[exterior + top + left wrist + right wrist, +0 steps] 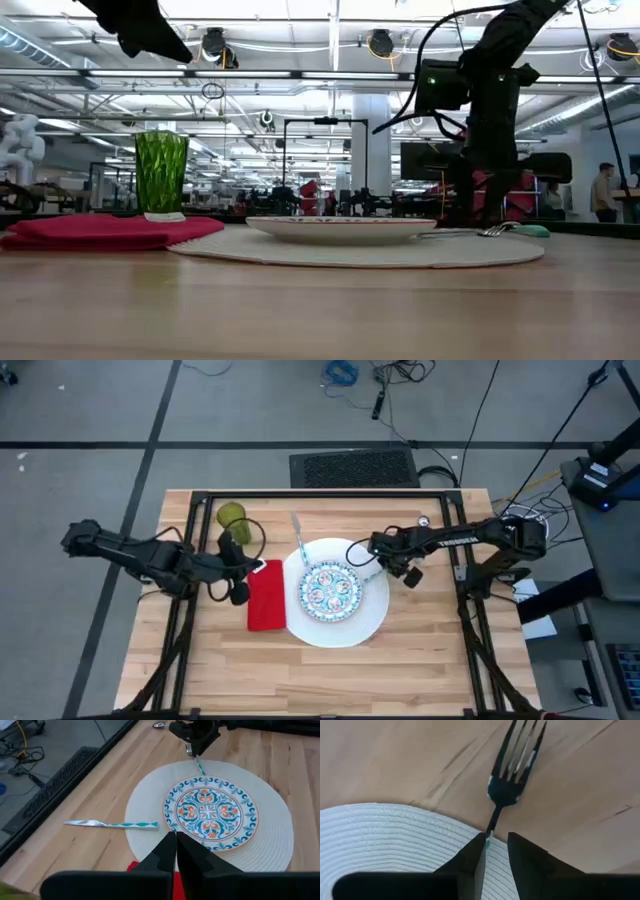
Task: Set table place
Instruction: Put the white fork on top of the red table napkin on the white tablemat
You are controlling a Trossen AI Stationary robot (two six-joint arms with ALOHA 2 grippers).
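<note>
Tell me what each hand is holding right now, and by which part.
The right hand is open over the fork's teal-striped handle, tines pointing away over the table. The left hand is shut and holds nothing.

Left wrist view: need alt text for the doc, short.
The left gripper, fingers shut, hovers over a red napkin, facing a blue-patterned plate on a round white woven mat. Across the mat, the right gripper is open above a teal-handled fork; a teal-handled knife lies on the wooden table.

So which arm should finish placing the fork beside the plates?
The right. Its gripper is already at the fork, at the white round mat's rim. The left gripper is shut, over the red napkin on the far side.
</note>
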